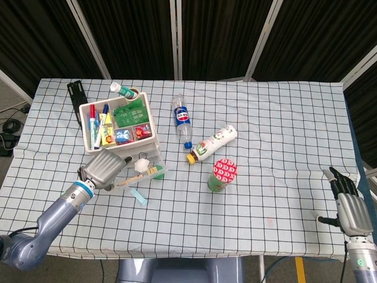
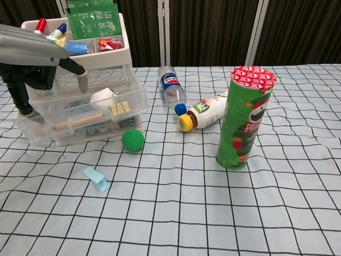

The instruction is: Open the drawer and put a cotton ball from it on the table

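Nearest the robot on the checked tablecloth [image 2: 224,213] lies a small folded blue paper [image 2: 96,178], and just beyond it a green ball [image 2: 132,140] sits against the front of the clear drawer [image 2: 80,120].

The drawer is pulled out from the white organizer [image 2: 101,53]. Inside it are a white cotton ball [image 2: 101,98], a wooden stick and some small tan pieces.

The left hand [image 1: 105,168] hangs over the drawer's left end, fingers [image 2: 81,74] spread and curved downward, holding nothing. One dark fingertip reaches the drawer's near left corner; actual contact cannot be made out.

The right hand [image 1: 349,206] is at the table's near right edge, well apart from everything, fingers straight and slightly spread, empty.

A green chip can [image 2: 242,120] stands upright with a red lid; its side reads "PRINGLES" in part.

Behind it a white bottle [image 2: 208,113] with a yellow cap lies on its side, its label too small to read. Just beside that lies a clear bottle [image 2: 171,90] with a blue cap and a Pepsi logo.

The organizer's top tray holds markers and a green packet [image 2: 96,18] printed with Chinese characters.
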